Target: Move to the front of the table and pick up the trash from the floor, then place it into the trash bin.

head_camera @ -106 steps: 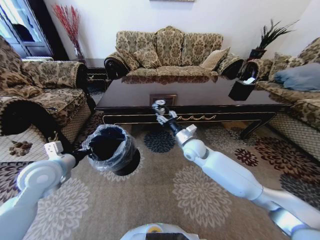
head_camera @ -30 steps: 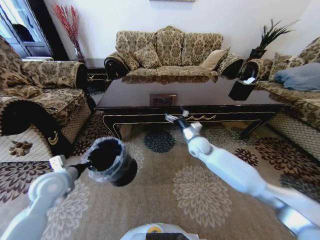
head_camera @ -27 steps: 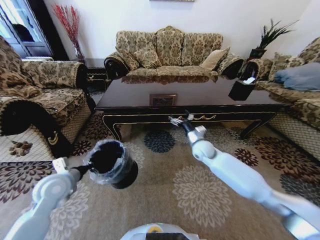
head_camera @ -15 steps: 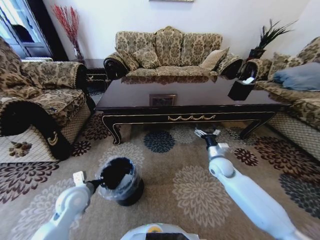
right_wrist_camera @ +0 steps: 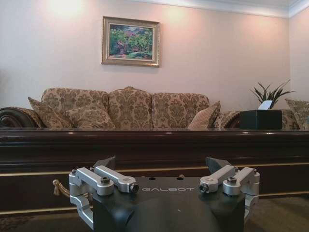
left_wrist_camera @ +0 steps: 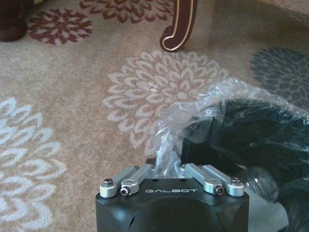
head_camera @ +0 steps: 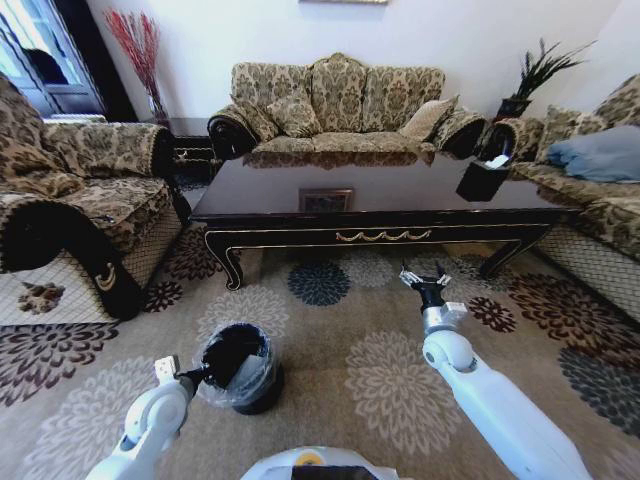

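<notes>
The trash bin is held by its liner in the left gripper, near the table. The right gripper jaws are spread wide over bare floor.

Dark glossy wood table with gold trim; crinkled clear shiny plastic liner on black trash bin; patterned woven carpet floor.

Soft, even room light; the table top gleams with sofa reflections. Head view bows at its edges. A warm glow washes the wall above the right gripper.
</notes>
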Motion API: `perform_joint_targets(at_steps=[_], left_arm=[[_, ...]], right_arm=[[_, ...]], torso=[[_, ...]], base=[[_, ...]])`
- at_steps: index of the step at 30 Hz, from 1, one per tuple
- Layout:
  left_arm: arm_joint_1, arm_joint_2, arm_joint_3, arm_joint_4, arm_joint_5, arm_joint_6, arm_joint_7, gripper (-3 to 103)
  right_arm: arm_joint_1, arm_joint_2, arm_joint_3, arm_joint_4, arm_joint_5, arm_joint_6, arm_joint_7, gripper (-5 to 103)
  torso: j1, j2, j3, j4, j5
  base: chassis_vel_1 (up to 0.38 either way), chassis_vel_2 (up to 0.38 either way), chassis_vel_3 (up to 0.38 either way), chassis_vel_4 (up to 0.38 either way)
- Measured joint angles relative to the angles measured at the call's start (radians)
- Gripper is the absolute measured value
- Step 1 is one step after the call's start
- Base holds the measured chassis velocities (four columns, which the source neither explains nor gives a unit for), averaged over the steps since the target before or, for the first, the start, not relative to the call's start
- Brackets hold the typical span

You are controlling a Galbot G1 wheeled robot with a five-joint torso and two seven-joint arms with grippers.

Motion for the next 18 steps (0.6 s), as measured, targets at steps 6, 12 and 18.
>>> perform_joint_targets(at_steps=[6,12,18], left_arm=[[0.032,0.007,-0.038,-0.080,-0.013,0.018,-0.041,38],[0.038,0.045,-0.088,-0.232,-0.079,0.036,-0.125,59],[0.072,0.014,-0.148,-0.338,-0.102,0.039,-0.170,81]], right_arm=[[-0.002,-0.001,0.011,0.000,0.002,-0.001,0.002,100],[-0.118,0.009,0.119,0.046,0.025,-0.005,0.021,100],[-0.151,0.008,0.155,0.064,0.034,0.012,0.026,100]], torso=[[0.000,0.000,0.000,0.0003,-0.0003],[0.000,0.000,0.000,-0.0007,-0.0001],[0.000,0.000,0.000,0.0003,0.0001]], base=[[0.000,0.000,0.000,0.000],[0.000,0.000,0.000,0.000],[0.000,0.000,0.000,0.000]])
